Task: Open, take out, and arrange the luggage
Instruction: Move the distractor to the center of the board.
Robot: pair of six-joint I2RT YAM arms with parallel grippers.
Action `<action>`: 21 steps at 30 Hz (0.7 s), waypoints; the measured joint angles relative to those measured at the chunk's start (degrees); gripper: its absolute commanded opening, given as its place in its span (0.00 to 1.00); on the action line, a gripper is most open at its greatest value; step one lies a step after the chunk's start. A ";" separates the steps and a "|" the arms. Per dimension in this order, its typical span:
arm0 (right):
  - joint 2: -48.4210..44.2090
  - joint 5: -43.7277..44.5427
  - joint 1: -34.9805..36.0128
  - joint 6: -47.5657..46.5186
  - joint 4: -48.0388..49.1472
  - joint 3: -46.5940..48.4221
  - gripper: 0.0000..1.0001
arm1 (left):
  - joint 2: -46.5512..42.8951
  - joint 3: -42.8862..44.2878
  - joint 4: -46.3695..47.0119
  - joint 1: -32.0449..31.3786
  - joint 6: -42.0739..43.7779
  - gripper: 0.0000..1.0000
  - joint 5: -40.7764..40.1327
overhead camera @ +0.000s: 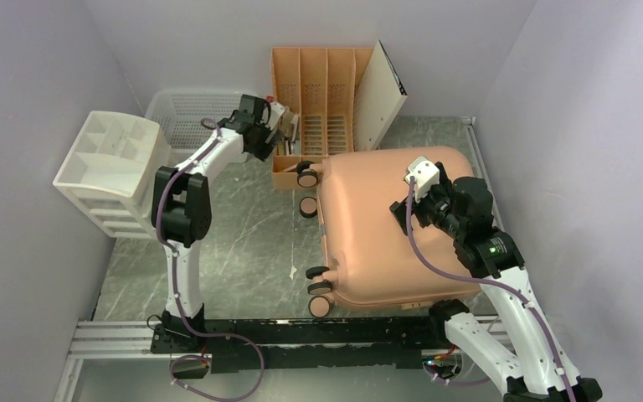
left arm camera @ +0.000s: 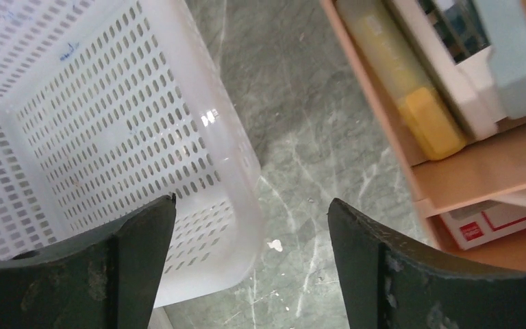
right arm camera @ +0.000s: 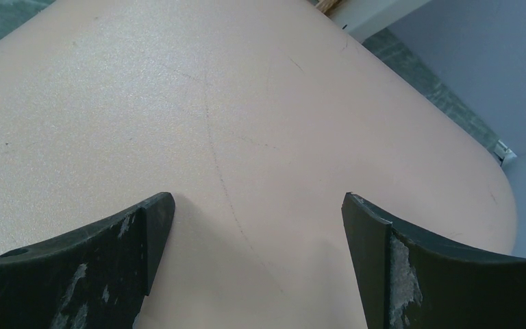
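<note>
Top external view, stock as found. Luggage (overhead camera: 385,226): lay flat on the tabletop (overhead camera: 243,218), right of centre, wheels leftward, shell seemingly shut. My right end effector (right arm camera: 257,202): jaws spread wide over its shell, holding nothing. My left end effector (left arm camera: 250,205): spread, empty, between basket (left arm camera: 109,123) and rack (left arm camera: 466,178). Opening, unpacking, arranging: all outstanding, I judged.

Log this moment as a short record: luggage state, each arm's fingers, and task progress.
luggage: closed, lying flat, wheels facing left
left fingers: open, empty, over the gap between white basket and orange rack
right fingers: open, empty, close above the luggage shell; contact unclear
progress: luggage not yet opened
</note>
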 measured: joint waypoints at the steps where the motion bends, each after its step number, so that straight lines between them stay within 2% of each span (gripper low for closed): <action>1: 0.04 -0.11 0.00 0.00 0.00 0.04 1.00 | 0.00 0.00 0.42 -0.76 0.09 0.88 -0.87; 8: 0.07 -0.70 0.00 0.02 -0.02 0.11 1.00 | 1.16 1.75 1.36 -5.49 0.55 0.92 -7.54; 14: 0.63 -0.70 0.00 -0.07 -1.62 1.42 1.00 | 4.24 5.40 1.86 -7.04 1.60 0.95 -12.61; 19: 1.66 -0.87 0.00 -0.17 -3.17 5.18 1.00 | 9.16 13.79 0.44 -8.85 3.08 0.96 -16.31; 21: 1.97 -0.96 0.00 -0.15 -3.78 7.19 1.00 | 11.52 17.73 0.39 -10.27 2.69 0.97 -15.15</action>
